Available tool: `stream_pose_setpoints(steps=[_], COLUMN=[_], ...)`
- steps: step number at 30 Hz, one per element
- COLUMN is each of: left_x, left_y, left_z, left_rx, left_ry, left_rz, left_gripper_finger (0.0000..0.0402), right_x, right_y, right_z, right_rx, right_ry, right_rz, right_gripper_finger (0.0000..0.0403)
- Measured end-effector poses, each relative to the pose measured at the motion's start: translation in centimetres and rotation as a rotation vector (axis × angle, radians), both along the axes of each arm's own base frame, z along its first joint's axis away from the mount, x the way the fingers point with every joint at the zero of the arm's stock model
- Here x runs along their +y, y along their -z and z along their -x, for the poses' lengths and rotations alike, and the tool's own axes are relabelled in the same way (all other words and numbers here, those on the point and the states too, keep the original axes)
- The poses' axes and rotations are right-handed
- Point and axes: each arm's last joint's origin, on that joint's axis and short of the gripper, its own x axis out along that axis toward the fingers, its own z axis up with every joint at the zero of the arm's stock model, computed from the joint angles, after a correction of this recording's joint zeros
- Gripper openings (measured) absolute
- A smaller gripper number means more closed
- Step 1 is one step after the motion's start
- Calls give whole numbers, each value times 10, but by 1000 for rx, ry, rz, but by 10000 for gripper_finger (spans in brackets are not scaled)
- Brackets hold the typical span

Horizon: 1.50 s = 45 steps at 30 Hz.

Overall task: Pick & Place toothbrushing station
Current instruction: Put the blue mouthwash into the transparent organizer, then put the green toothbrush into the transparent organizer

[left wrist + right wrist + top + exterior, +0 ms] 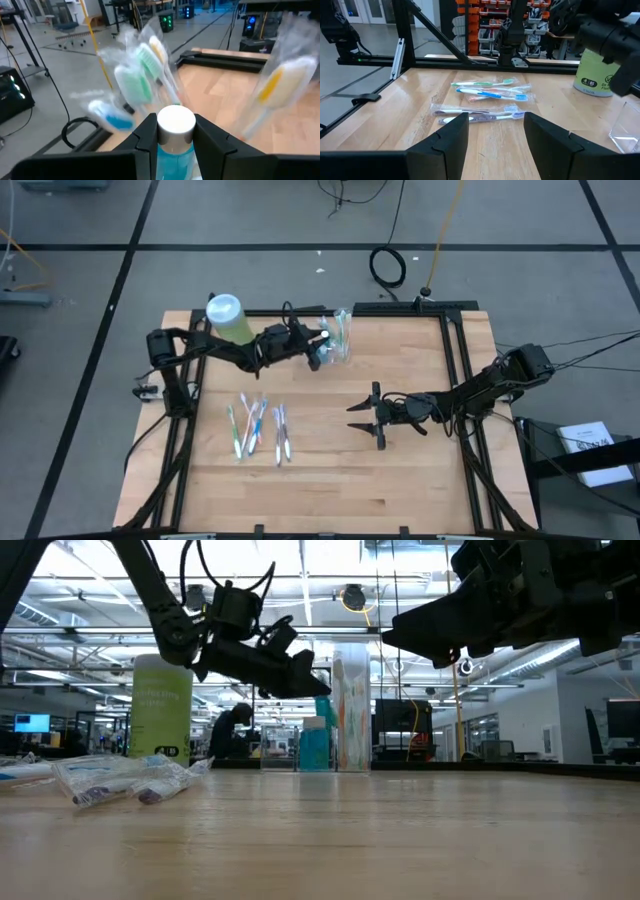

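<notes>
The toothbrushing station (pixel 341 338) is a clear holder at the table's far middle, standing on its base. Wrapped toothbrushes stand upright in it (pixel 350 705). My left gripper (pixel 319 352) reaches in from the left, just left of the holder, and is shut on a small blue bottle (pixel 313 745) with a white cap. The wrapped brush heads (pixel 145 70) show close beyond the cap in the left wrist view. My right gripper (pixel 365 420) hangs open above the table's middle right, with nothing between its fingers (pixel 495 145). My left gripper pinches the blue bottle's white cap (pixel 175 125) between its two fingers, one on each side. The fingers come nearly level from the table's left. The bottle stays upright below them, its base near table height beside the holder. Whether it rests on the table I cannot tell.
A light-green bottle with a white cap (pixel 228 318) stands at the far left behind my left arm. Several wrapped toothbrushes (pixel 260 428) lie on the wood left of centre. Black frame rails (pixel 455 350) run along the table's edges.
</notes>
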Motion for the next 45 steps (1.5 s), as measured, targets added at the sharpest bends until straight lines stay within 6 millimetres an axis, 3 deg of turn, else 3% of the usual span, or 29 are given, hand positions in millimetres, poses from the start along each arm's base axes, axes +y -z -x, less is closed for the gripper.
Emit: stream_pose_setpoints(steps=[18,33,45], left_x=[10,9,9], left_y=[34,34,34], left_z=[-4,-4,-4], left_rx=[-17,-6,-3], left_ry=[-10,-4,-11], left_rz=[72,59,52], left_gripper_finger=[88,91,213], right_x=[0,0,0], right_y=[0,0,0], right_z=[0,0,0], right_rx=[0,0,1], right_ry=[1,1,1], right_rz=[-2,0,0], right_gripper_finger=[183,183,183])
